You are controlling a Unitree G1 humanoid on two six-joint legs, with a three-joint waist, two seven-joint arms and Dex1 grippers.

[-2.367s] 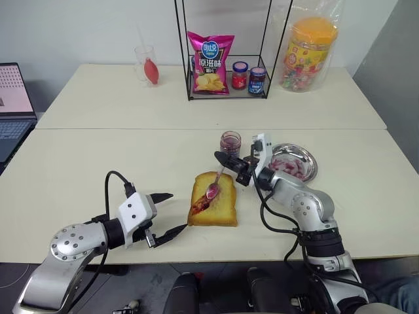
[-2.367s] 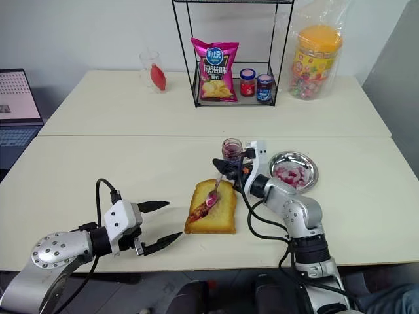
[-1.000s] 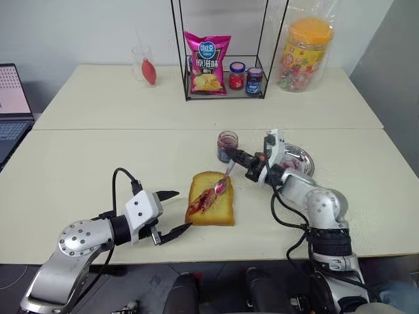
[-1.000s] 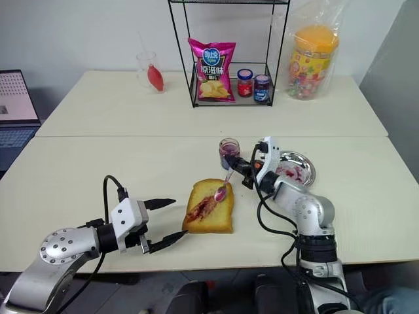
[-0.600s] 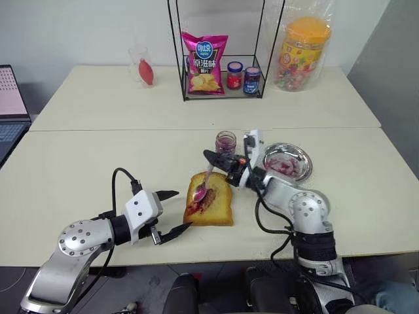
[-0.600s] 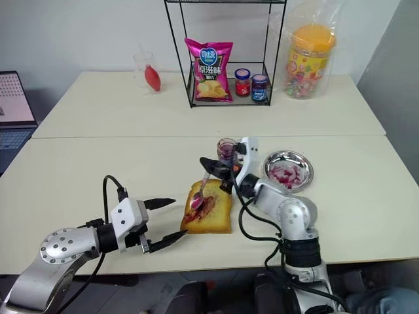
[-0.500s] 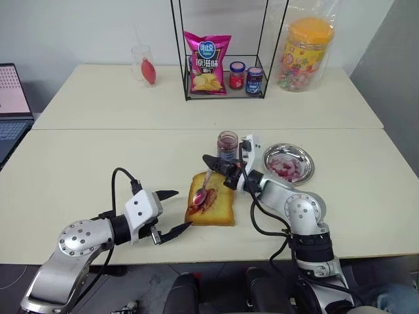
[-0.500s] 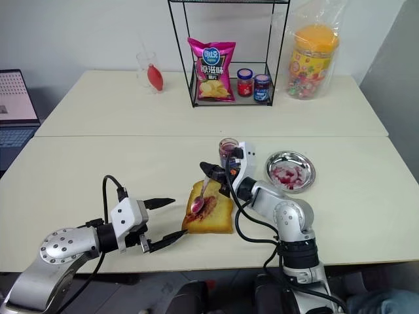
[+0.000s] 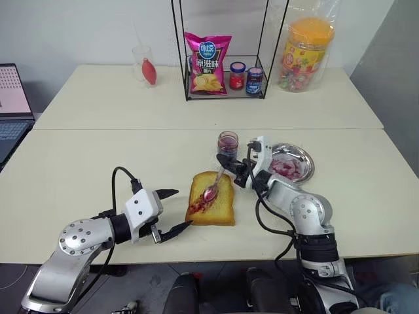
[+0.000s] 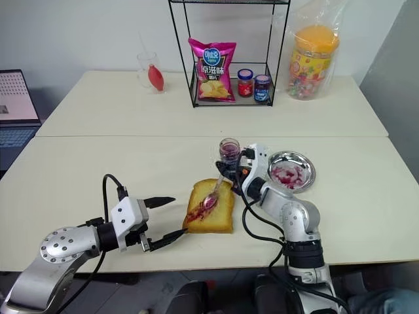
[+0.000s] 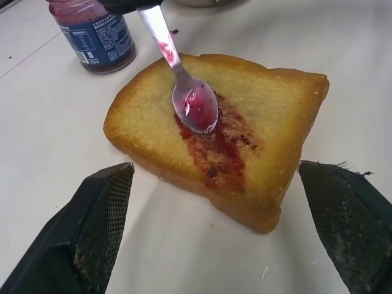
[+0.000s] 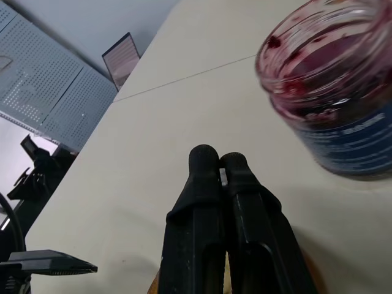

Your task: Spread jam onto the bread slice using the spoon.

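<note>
Smearing jam (image 11: 223,144) w/ spoon (image 11: 191,103) on bread slice (image 11: 269,122)

The pink chip bag (image 9: 208,63) bears Chinese characters (too small to read).

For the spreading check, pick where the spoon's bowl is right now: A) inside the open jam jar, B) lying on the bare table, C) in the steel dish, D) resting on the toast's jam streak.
D: the spoon bowl lies on the jam smeared across the bread slice, held by the right gripper.
</note>
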